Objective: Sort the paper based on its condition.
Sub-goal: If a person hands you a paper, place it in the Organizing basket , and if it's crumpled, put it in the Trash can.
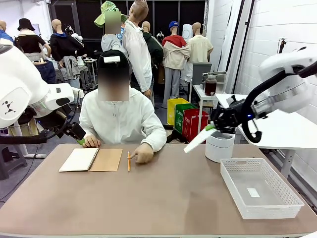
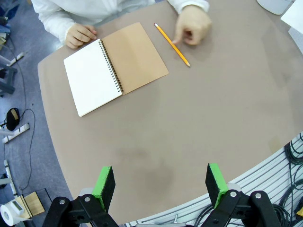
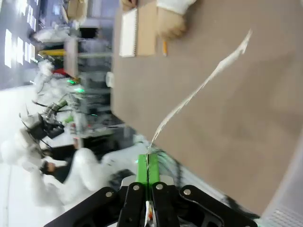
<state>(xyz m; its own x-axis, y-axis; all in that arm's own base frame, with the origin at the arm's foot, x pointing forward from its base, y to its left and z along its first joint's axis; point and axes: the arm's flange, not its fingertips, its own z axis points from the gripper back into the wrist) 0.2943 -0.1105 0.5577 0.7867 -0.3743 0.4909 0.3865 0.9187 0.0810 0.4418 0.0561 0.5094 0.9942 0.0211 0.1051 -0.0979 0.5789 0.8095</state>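
A smooth white sheet of paper (image 1: 197, 141) hangs in the air at the right, above the table and beside the white round bin (image 1: 219, 147). My right gripper (image 1: 211, 128) is shut on its upper edge. In the right wrist view the sheet (image 3: 199, 87) shows edge-on, rising from the closed green pads of the right gripper (image 3: 147, 171). My left gripper (image 1: 79, 140) hovers at the table's far left corner, next to the person's hand. Seen from the left wrist, the left gripper (image 2: 160, 187) is open, high over bare table, with nothing between its fingers.
An open spiral notebook (image 1: 91, 159) and a yellow pencil (image 1: 129, 161) lie before the person, whose hands (image 1: 143, 153) rest on the table's far edge. A white mesh basket (image 1: 260, 186) stands at the front right. The table's middle (image 1: 163, 198) is bare.
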